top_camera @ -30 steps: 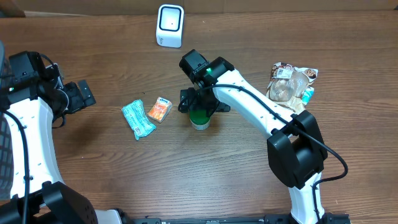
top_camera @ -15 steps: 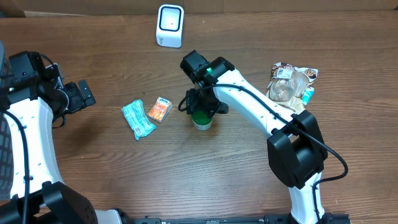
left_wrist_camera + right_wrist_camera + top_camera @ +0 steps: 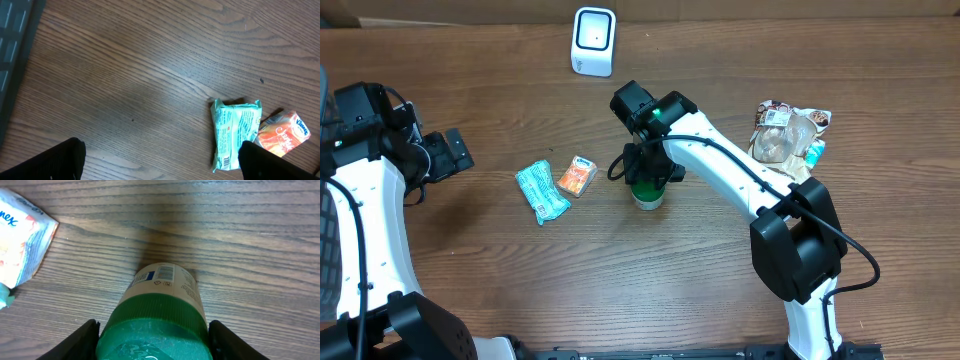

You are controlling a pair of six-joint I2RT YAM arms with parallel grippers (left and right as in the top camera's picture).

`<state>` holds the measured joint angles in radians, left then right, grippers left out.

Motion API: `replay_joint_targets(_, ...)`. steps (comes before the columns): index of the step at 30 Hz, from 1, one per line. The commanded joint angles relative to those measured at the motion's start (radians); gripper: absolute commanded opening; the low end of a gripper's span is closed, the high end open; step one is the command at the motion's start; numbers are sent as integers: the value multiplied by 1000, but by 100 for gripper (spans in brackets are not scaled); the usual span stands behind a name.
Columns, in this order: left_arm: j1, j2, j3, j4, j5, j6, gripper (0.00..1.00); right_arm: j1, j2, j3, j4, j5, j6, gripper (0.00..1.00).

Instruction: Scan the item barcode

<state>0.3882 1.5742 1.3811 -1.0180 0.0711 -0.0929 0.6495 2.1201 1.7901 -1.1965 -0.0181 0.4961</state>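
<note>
At mid-table, my right gripper [image 3: 154, 336] straddles the green-lidded jar [image 3: 162, 292], fingers [image 3: 85, 339] just beside it; whether they bite yet I cannot tell. A loose hold could let it tip, turning the barcode [image 3: 166, 272] from the far scanner [image 3: 594, 41].

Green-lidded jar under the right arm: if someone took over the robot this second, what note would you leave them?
Left gripper: open, empty, off to the side.
Right gripper: fingers flank the green-lidded jar; firm grip unclear.
Jar stands upright on the table, barcode on its label.
Done: jar reached. Left: lift it, show barcode to the white scanner.
</note>
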Motion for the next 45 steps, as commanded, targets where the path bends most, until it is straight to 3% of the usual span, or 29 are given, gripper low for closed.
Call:
replay_joint_targets(1,4,3,15,1,-3,27,100,-1,1,-3,1,17,-71,41)
replay_joint_targets(7,4,3,15,1,-3,26,100,-1,1,-3,2,18,-189,36)
replay_joint_targets(18,4,3,14,1,-3,26,100,-3,1,-3,31,105,-495,37)
replay_joint_targets(24,4,3,14,1,-3,26,100,-3,1,-3,67,138,-761,38)
replay_joint_targets(28,4,3,14,1,-3,26,100,-3,1,-3,111,129,-941,50)
replay_joint_targets(33,4,3,14,1,-3,26,100,-3,1,-3,137,-31,-1289,51)
replay_joint_targets(36,4,3,14,1,-3,27,100,-4,1,-3,139,-108,-1440,58)
replay_joint_targets(41,4,3,14,1,-3,26,100,-9,1,-3,169,-115,-1461,69)
replay_joint_targets(45,4,3,14,1,-3,26,100,-29,0,24,180,-115,-1339,82)
